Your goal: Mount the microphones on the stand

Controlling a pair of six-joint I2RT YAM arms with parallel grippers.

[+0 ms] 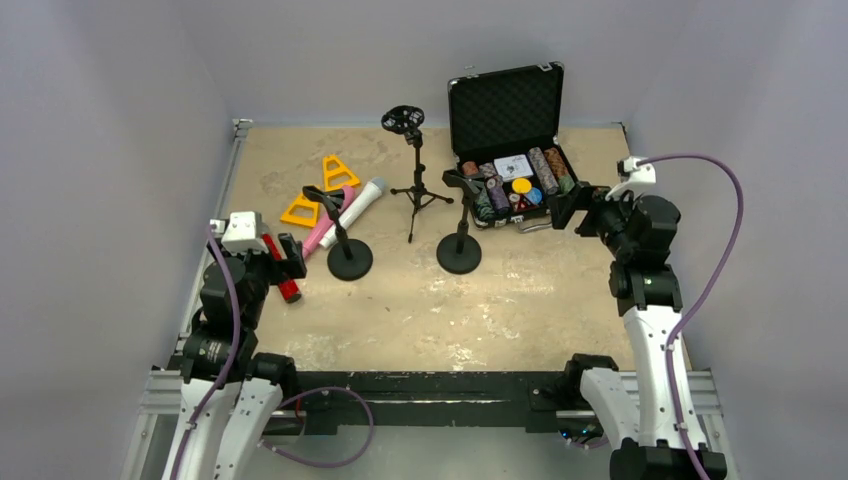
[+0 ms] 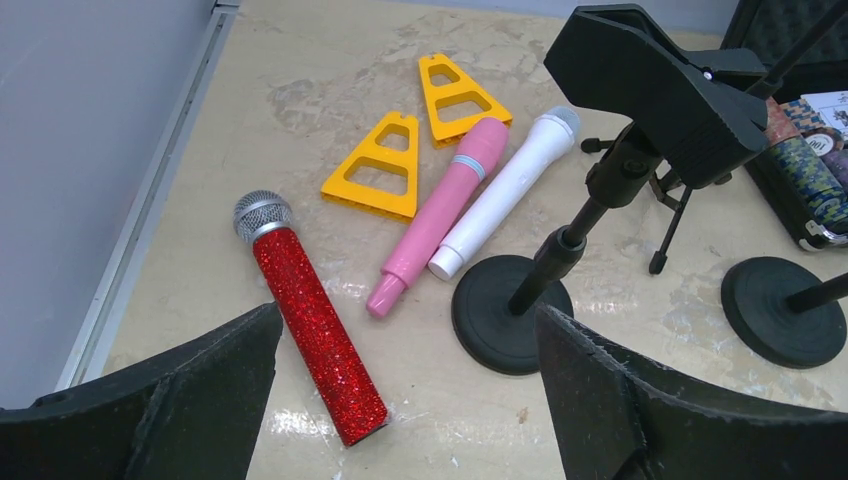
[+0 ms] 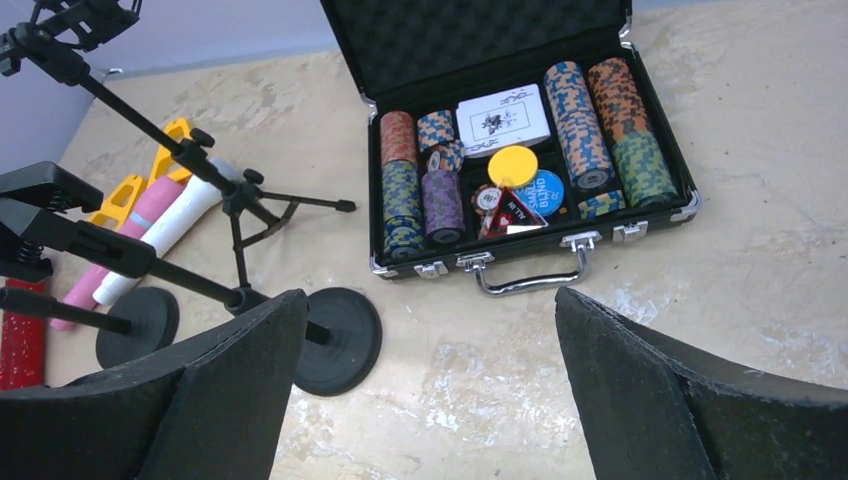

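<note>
**Mics loose on bench, no stand loaded yet**

The red glitter microphone (image 2: pixel 312 335) lies flat on the bench (image 2: pixel 300 60) at its left side, just below the left fingers (image 2: pixel 190 390). Those are spread fully wide and hold nothing, likely lined up for the first pick. The pink microphone (image 2: pixel 440 215) and white microphone (image 2: pixel 505 190) lie side by side just right of it. Beside them is the left round-base stand (image 2: pixel 510 320), its clip (image 2: pixel 650 85) empty and angled up to take a handle. The second round-base stand (image 1: pixel 459 250) and tripod stand (image 1: pixel 415 190) are also empty. Yellow triangular pieces (image 2: pixel 375 170) sit behind the mics. The right fingers (image 3: pixel 200 390), wide open and empty, hover near the open poker chip case (image 3: pixel 520 150), probably waiting to steady a stand.
</note>
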